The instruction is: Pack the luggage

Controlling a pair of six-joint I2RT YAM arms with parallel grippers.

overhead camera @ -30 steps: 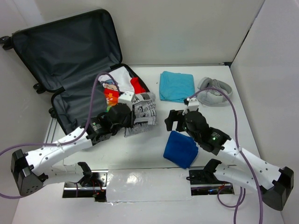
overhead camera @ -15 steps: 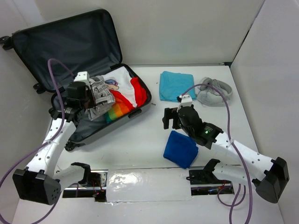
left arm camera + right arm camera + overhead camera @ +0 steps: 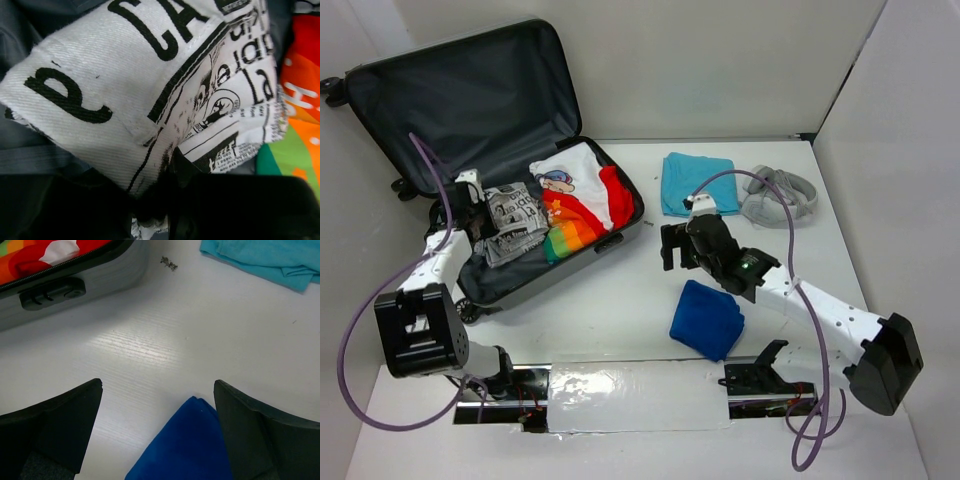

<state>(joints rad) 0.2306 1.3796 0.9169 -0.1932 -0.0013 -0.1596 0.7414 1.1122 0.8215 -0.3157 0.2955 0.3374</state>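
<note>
White table w/ white walls. Top cam first: the luggage (image 3: 460,100) sits open at the far left, lid leaned back on the wall, base flat on the table. In the base there's a cartoon tee (image 3: 575,190) on the right half and a newsprint cloth (image 3: 517,222) on the left half, w/ the left gripper (image 3: 488,222) right at its edge. A blue cloth (image 3: 708,318) lies out on the table, just on the near side of the right gripper (image 3: 672,248), so the right arm is way closer to it. A teal cloth (image 3: 698,183) is further back.

Left wrist cam: the newsprint cloth fills the shot, jaws partly closed and pinching its fold, dark lining around it.

Right wrist cam: jaws wide apart, nothing in them. A corner of the blue cloth pokes up btw the fingers (image 3: 50,430), w/ the luggage shell top left. Imo that's the next grab.
</note>
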